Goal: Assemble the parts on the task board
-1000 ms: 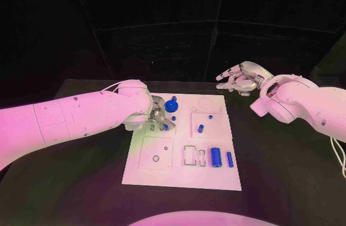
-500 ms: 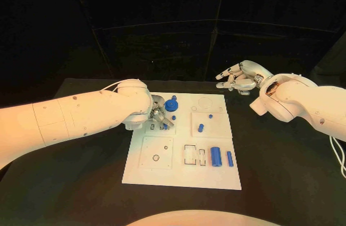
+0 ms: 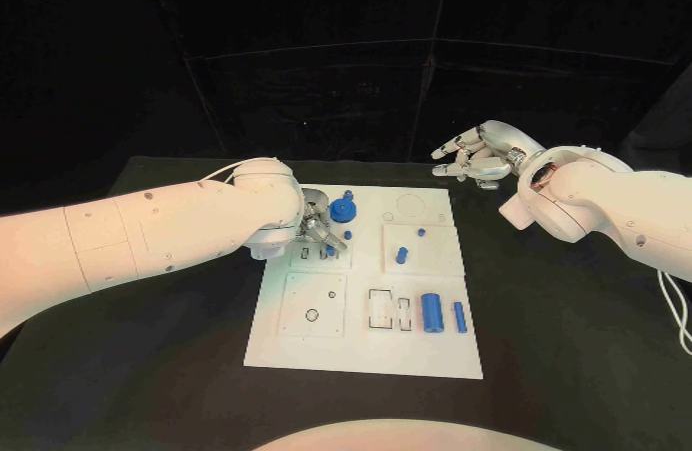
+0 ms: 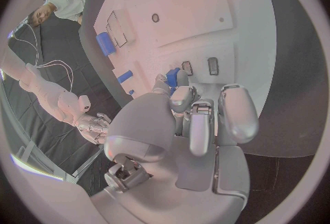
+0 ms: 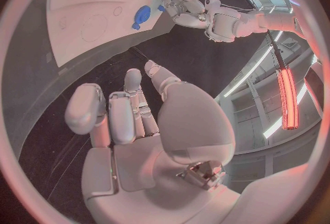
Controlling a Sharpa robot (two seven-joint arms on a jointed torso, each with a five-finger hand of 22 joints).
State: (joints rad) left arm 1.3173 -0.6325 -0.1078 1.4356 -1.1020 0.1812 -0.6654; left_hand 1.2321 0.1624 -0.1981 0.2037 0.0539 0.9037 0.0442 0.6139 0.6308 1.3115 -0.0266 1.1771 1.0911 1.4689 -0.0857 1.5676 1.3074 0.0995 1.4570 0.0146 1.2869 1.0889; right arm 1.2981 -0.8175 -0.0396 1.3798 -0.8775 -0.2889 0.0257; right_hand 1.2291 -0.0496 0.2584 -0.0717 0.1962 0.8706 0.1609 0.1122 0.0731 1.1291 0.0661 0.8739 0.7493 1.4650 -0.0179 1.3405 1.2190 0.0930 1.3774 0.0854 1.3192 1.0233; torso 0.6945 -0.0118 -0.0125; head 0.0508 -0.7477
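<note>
Left hand [image 3: 320,235] low over the task board's [image 3: 317,346] far-left area, fingertips pinched on one small blue part [image 4: 172,76] by two narrow slots. Blue parts counted on the board, left to right: the small one at the left fingertips, one gear-like disc [image 3: 343,211] at the far edge with small parts near it, two short pegs [image 3: 402,256] on the middle-right panel, one thick cylinder [image 3: 431,314] and one thin pin [image 3: 460,317] near the right edge. Right hand [image 3: 477,155] off the board past its far-right corner, fingers loosely spread, holding nothing.

L robot hand [image 3: 315,233] fingers hide blue part [image 4: 172,76]; grip unclear.
</note>
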